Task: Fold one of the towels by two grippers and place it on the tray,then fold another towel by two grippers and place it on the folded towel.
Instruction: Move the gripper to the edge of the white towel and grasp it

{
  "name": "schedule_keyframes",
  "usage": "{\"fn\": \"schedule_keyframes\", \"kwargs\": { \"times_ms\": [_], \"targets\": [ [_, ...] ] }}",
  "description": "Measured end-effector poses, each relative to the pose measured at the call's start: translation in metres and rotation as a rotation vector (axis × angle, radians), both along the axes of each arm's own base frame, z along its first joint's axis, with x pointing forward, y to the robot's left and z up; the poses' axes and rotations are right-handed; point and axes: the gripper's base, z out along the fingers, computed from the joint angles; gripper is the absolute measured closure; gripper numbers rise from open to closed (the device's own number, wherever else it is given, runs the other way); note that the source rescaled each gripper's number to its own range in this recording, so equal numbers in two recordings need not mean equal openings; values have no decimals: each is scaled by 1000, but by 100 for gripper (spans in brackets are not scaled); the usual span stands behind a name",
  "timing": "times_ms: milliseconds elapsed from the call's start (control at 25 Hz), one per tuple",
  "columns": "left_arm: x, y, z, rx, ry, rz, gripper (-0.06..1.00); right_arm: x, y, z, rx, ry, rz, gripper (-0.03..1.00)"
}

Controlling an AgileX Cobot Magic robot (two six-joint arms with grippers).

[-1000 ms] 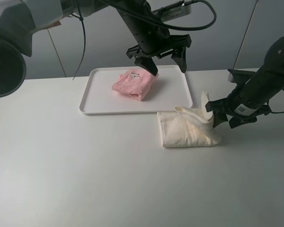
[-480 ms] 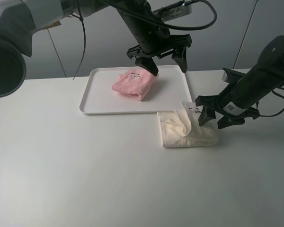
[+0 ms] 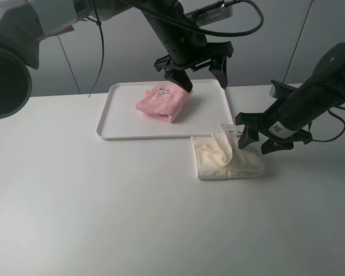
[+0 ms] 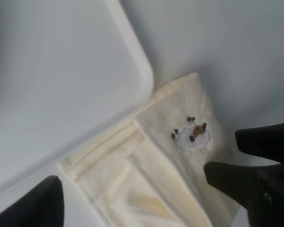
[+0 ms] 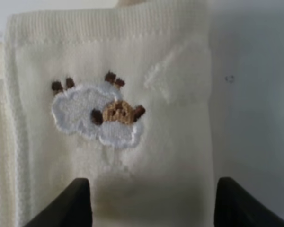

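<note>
A folded pink towel (image 3: 163, 102) lies on the white tray (image 3: 112, 123). My left gripper (image 3: 202, 75) hangs open and empty above the tray's far right part. A cream towel (image 3: 225, 156) lies on the table just in front of the tray's right corner, with its right end turned over onto itself. My right gripper (image 3: 256, 141) is at that towel's right edge, by the raised flap. In the right wrist view the gripper (image 5: 154, 189) has its fingers wide apart, and the flap with the sheep embroidery (image 5: 97, 113) lies between them. The left wrist view shows the cream towel (image 4: 151, 175) beside the tray corner (image 4: 132, 71).
The white table (image 3: 103, 213) stretches in front and to the left of both towels. A grey wall panel (image 3: 276, 34) stands behind the tray. The right arm's cable (image 3: 339, 129) hangs to the right of the cream towel.
My right gripper has moved left, carrying the cream towel's lifted right end over onto the towel, which now lies narrower. The left arm and the pink towel have not moved.
</note>
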Motion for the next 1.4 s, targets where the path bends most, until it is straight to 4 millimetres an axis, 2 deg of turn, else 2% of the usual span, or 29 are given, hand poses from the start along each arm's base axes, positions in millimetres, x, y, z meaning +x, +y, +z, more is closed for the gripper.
{"fn": "schedule_keyframes", "kwargs": {
  "times_ms": [160, 400, 720, 880, 1040, 1080, 1400],
  "targets": [
    [0, 0, 0, 0, 1, 2, -5, 2, -1, -3, -7, -10, -3, 37],
    [0, 0, 0, -1, 1, 0, -5, 2, 3, -23, 22, 39, -4, 38],
    [0, 0, 0, -1, 1, 0, -5, 3, 4, -28, 31, 47, -10, 39],
    [0, 0, 0, -1, 1, 0, -5, 3, 3, -34, 23, 53, 9, 50],
    [0, 0, 0, -1, -1, -3, -5, 3, 4, -36, 24, 48, 31, 80],
    [0, 0, 0, 0, -3, -8, -5, 4, 4, -36, 23, 42, 44, 84],
    [1, 1, 0, 7, -19, -29, -5, 4, 9, -34, 72, 22, 91, 84]
  ]
}}
